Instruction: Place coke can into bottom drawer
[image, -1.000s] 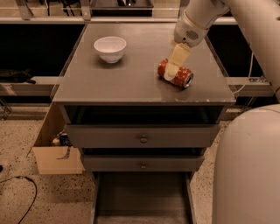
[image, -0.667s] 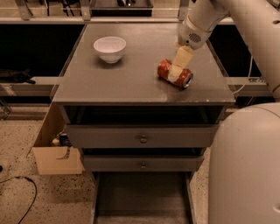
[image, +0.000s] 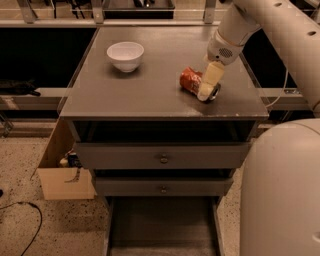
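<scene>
**Sitting on the cabinet top: coke can, w/ gripper right on it**

From my end one of the biggest things in shot is the robot's white body (image: 282, 190), filling the near right corner. Its arm (image: 270, 25) comes in from the far right and angles down to the left over the cabinet.

The grey cabinet (image: 150, 100) takes up the centre, its flat top facing the cam. Below the top are two knobbed drawers, upper (image: 125, 156) and lower (image: 125, 186), both approx flush w/ each other. Under those the bottom drawer (image: 162, 225) is pulled out toward me, a wide shallow grey tray w/ thin side walls.

A cardboard box (image: 60, 175) is on the speckled floor just left of the cabinet, w/ a dark cable (image: 30, 220) on the floor near it.

On the top, far left, is a white bowl (image: 125, 55), upright and well apart from everything else.

The gripper (image: 206, 92) is down at the right side of the top, over the right end of the coke can (image: 191, 80). It looks to be touching the can. It's open, not clamped on the can.

The can lies on its side near the right front of the top, not in the drawer.
</scene>
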